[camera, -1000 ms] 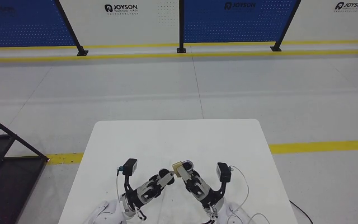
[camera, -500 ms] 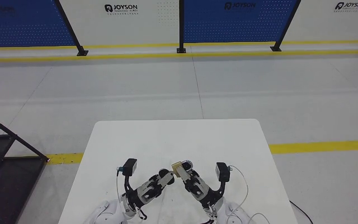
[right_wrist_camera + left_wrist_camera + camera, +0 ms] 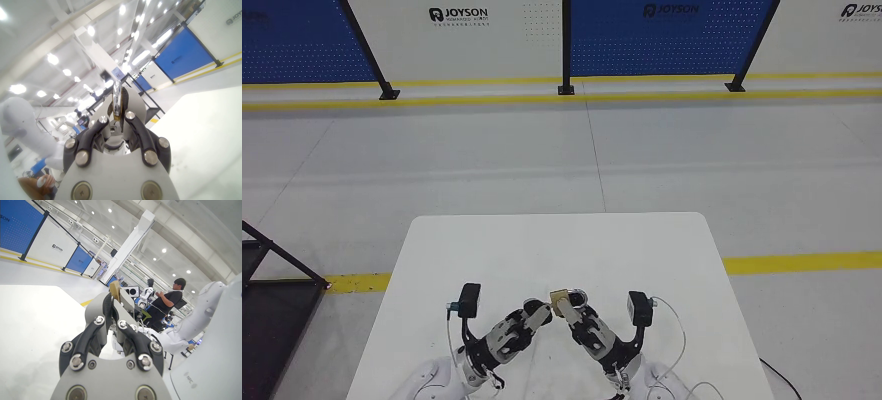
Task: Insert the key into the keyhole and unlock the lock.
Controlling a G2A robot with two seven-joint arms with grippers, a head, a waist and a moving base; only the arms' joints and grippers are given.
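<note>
Brass lock (image 3: pixel 562 298) gripped by chrome shackle (image 3: pixel 117 91) in R pincer (image 3: pixel 119 99); L pincer (image 3: pixel 113 299) shut.

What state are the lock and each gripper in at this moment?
right gripper: shut on the lock.
left gripper: shut, tips beside the lock.
lock: held above the table; locked or unlocked cannot be told.

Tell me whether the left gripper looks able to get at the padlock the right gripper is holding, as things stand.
Probably yes. The left gripper sits right beside the brass padlock, which the right gripper holds over the table, and nothing stands between them.
</note>
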